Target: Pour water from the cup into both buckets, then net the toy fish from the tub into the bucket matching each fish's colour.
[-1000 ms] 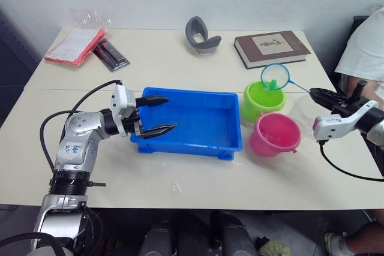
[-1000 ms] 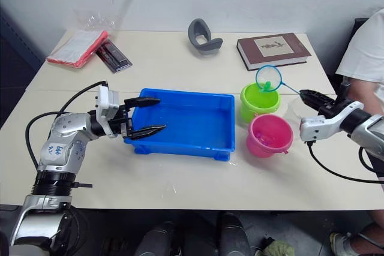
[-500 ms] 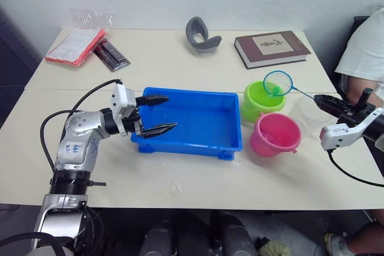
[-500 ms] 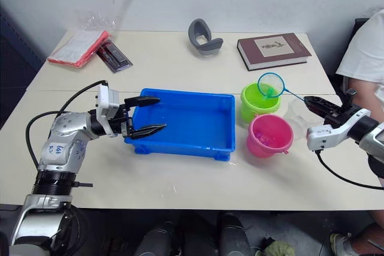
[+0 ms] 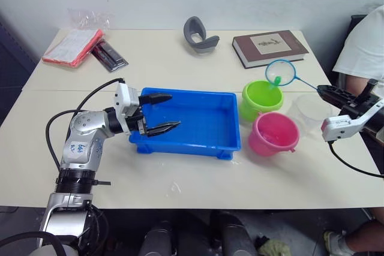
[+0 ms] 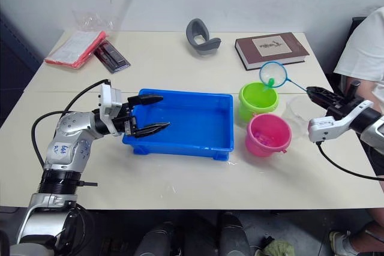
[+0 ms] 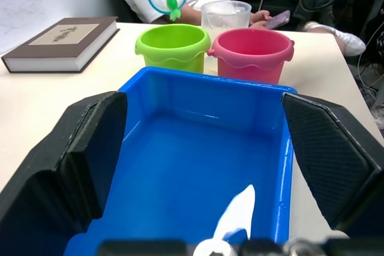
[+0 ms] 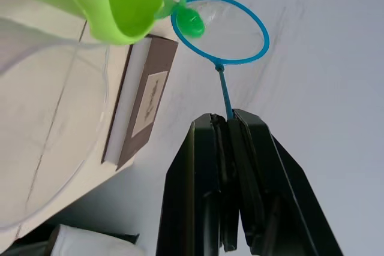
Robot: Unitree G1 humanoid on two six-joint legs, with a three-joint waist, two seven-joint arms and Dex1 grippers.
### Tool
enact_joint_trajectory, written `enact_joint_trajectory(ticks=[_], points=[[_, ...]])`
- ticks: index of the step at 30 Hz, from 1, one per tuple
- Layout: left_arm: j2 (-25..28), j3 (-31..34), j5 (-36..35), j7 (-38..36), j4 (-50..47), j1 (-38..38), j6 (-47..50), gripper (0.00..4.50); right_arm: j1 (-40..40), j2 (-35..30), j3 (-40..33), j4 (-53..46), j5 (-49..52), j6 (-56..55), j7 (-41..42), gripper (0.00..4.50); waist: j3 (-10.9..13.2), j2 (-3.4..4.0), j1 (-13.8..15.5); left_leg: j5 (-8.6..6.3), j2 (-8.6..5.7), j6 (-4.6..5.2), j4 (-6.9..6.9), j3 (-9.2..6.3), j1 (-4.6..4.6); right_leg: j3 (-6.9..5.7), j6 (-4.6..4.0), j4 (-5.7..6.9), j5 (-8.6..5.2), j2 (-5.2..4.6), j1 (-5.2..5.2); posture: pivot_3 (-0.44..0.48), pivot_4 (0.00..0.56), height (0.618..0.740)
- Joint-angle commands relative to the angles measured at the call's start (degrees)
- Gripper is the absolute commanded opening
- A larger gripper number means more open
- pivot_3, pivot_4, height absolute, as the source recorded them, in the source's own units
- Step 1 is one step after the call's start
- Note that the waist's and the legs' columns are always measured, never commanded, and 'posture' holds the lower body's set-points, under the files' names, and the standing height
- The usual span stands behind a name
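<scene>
From the head view, the right gripper pinched the thin handle of the round mesh net above the glossy green bucket; the pink bucket sat beside the rectangular blue tub.

In the left wrist view, the left gripper spread its matte fingers over the tub.

The right wrist view showed a green fish in the mesh, with the clear cup nearby.

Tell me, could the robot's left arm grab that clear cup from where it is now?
Probably not. The left gripper hovers open at the tub's left end, while the cup stands across the table, beyond the green bucket and pink bucket, beside the right gripper.
</scene>
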Motion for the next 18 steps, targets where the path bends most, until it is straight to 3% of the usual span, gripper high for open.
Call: enact_joint_trajectory(ticks=[1, 18], points=[[0.5, 0.8, 0.1, 0.2, -0.5, -0.4, -0.9, 4.41, -1.0, -1.8, -0.5, -0.4, 0.2, -1.5, -2.4, 0.00, 0.0, 0.00, -0.2, 0.00, 0.00, 0.00, 0.00, 0.01, 0.01, 0.01, 0.00, 0.01, 0.00, 0.00, 0.00, 0.000, 0.150, 0.740], [0.3, 0.6, 0.1, 0.3, 0.1, -0.8, -1.2, 4.41, -3.0, -0.5, 1.0, -1.1, -3.8, 2.8, -9.2, 0.00, 0.0, 0.01, -0.3, 0.02, 0.02, -0.03, 0.00, 0.03, 0.05, 0.08, 0.00, 0.04, 0.00, 0.02, 0.00, 0.000, 0.150, 0.740]])
